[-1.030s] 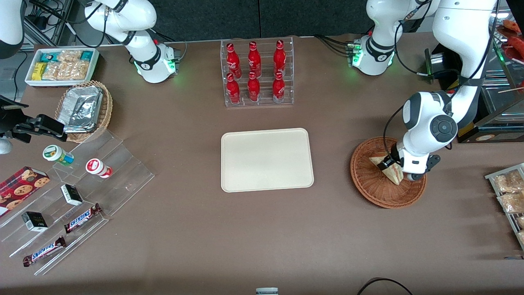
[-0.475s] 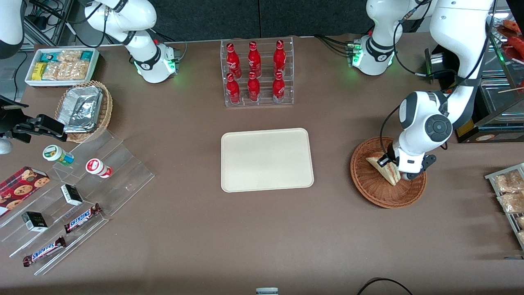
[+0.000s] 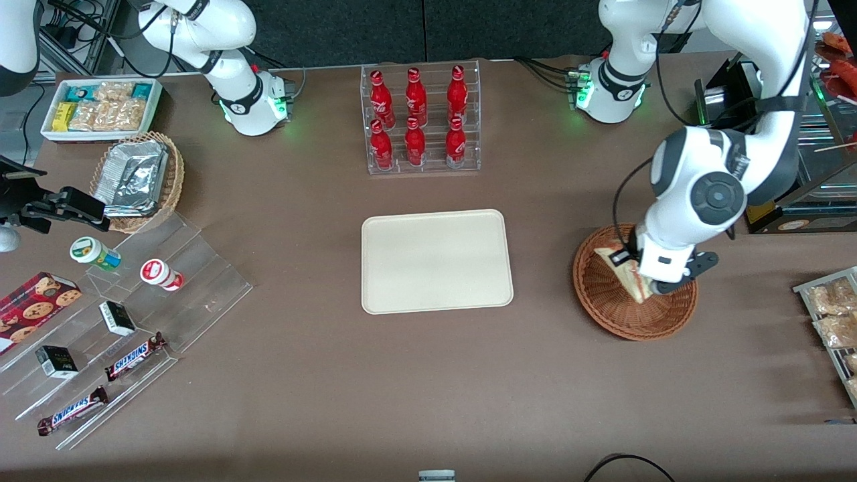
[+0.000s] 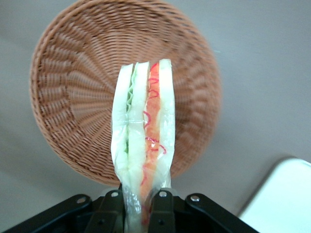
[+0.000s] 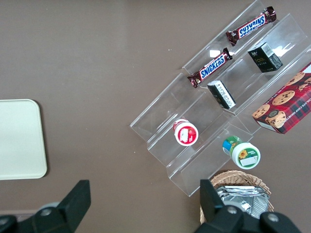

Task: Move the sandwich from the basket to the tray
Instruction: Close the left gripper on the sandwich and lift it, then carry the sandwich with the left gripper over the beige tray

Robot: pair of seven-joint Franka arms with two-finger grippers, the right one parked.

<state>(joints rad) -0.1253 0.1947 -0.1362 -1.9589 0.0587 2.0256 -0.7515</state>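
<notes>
My left gripper [image 3: 637, 273] hangs above the reddish-brown wicker basket [image 3: 606, 301] and is shut on the sandwich [image 3: 621, 269]. In the left wrist view the black fingers [image 4: 163, 208] pinch the wrapped sandwich [image 4: 143, 136] at its lower end. Its white bread, green and orange-red layers stand edge-on, lifted off the basket [image 4: 73, 82] seen underneath. The cream tray [image 3: 435, 261] lies flat at the table's middle, with nothing on it; a corner of the tray [image 4: 284, 199] shows in the wrist view.
A clear rack of red bottles [image 3: 418, 120] stands farther from the front camera than the tray. Toward the parked arm's end are a tan basket with foil containers [image 3: 137, 177], a white snack box [image 3: 100, 107] and a clear stepped shelf with candy bars [image 3: 127, 314]. Packaged snacks [image 3: 830, 314] lie beside the basket.
The left gripper has risen with the sandwich, lifting it off the basket floor and shifting slightly toward the tray. The basket and tray have stayed put.
</notes>
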